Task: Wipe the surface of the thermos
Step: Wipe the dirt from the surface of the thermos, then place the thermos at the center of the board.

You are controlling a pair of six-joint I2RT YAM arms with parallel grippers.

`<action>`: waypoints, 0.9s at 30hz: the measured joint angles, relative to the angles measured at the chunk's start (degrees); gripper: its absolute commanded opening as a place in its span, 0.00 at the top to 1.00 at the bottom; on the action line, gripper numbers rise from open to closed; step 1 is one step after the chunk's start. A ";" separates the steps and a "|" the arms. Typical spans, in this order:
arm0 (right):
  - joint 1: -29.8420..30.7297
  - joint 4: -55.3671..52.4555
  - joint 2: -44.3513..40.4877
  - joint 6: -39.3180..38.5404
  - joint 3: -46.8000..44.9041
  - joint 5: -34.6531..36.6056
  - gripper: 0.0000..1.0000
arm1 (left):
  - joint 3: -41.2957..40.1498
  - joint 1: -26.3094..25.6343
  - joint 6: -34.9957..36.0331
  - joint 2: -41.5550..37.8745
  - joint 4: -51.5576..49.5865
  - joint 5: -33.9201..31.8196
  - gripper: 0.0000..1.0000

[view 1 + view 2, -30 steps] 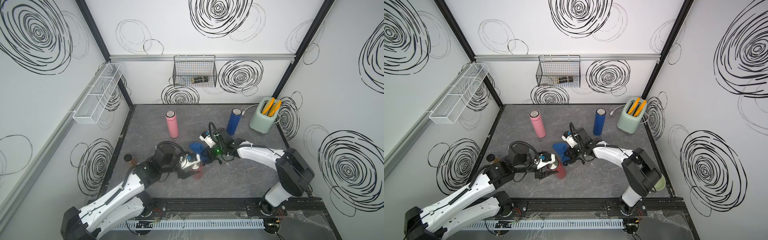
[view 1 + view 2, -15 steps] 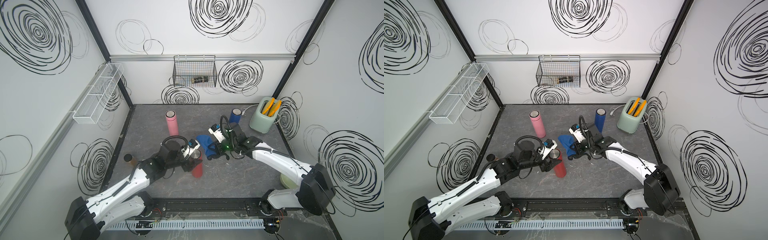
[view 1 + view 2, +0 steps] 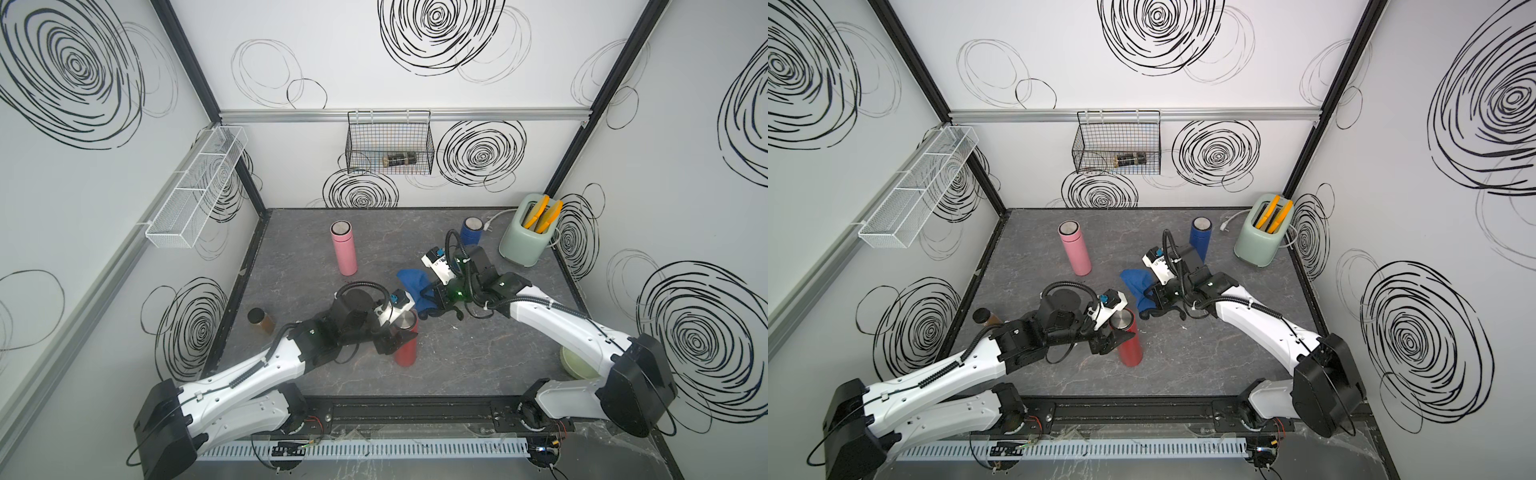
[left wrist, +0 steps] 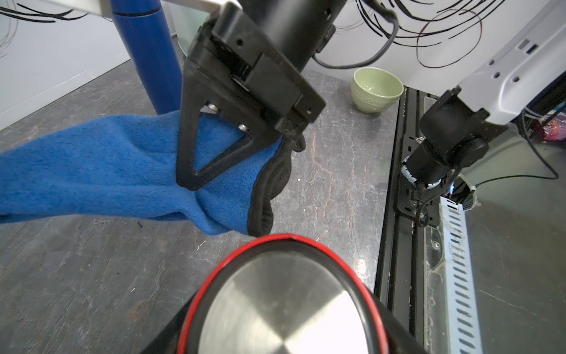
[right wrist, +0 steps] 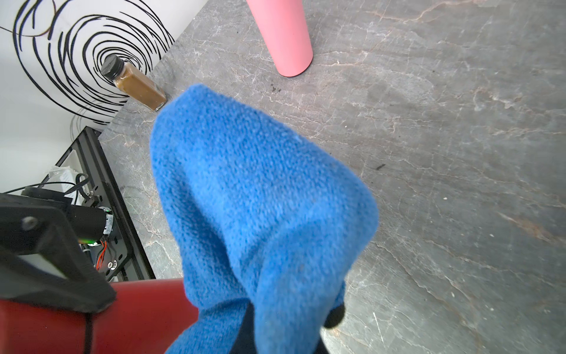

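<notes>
Beside blue cloth (image 3: 411, 282), red thermos (image 3: 406, 349) stands — steel-topped.

Light: bright, even, diffuse; shadows faint, soft. Top views bow at edges. My wrist views: sheen atop thermos (image 4: 275, 309); cloth (image 5: 260, 214) close, blurred.

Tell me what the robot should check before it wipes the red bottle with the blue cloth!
1. Grip: left gripper clamps red thermos: ok.
2. Wiper: right gripper shut on blue cloth: ok.
3. Top: lid on red thermos: ok.
4. Contact: blue cloth touching red thermos: cannot tell.
5. Room: pink thermos and blue thermos stand apart from it: ok.
</notes>
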 measured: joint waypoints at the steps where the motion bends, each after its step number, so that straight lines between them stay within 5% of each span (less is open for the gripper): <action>1: 0.00 0.00 -0.20 0.00 -0.02 0.00 0.97 | 0.00 -0.11 0.00 0.13 0.20 -0.07 0.89; 27: -0.35 -0.52 -3.45 0.46 -3.06 0.44 0.98 | 0.09 -5.20 0.11 4.13 6.01 -1.01 0.89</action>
